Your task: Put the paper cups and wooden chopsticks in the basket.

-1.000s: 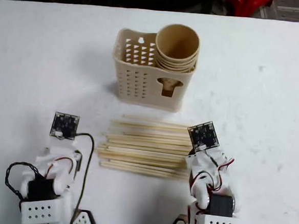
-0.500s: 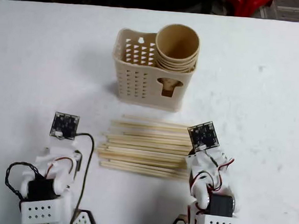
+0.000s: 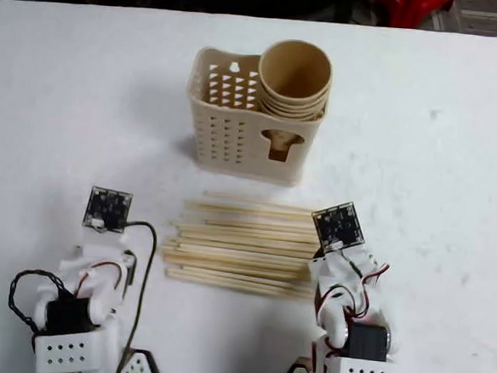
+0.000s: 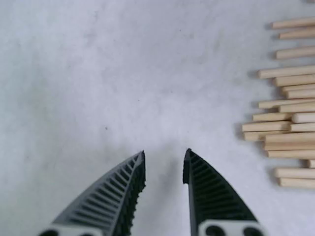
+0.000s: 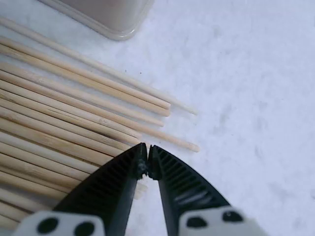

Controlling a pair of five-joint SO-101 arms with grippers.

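Wooden chopsticks: loose in a flat, roughly parallel heap on the table just in front of the basket, not yet in it. Look light, stiff, thin and smooth, so probably quick to roll or slide out of a pinch. Likely best taken a few at a time across the middle, then tipped on end into the free half of the basket. About eighteen ends countable in the left wrist view; exact number hard to tell where sticks overlap. Paper cups: nested in one stack, already upright in the right half of the basket; about four rims showing. Thin-walled, easy to crush. One basket. Left gripper: narrowly parted, empty, over bare table in front of the basket and left of the heap. Right gripper: tips pressed together, empty, over the heap's right ends, in front of the basket.
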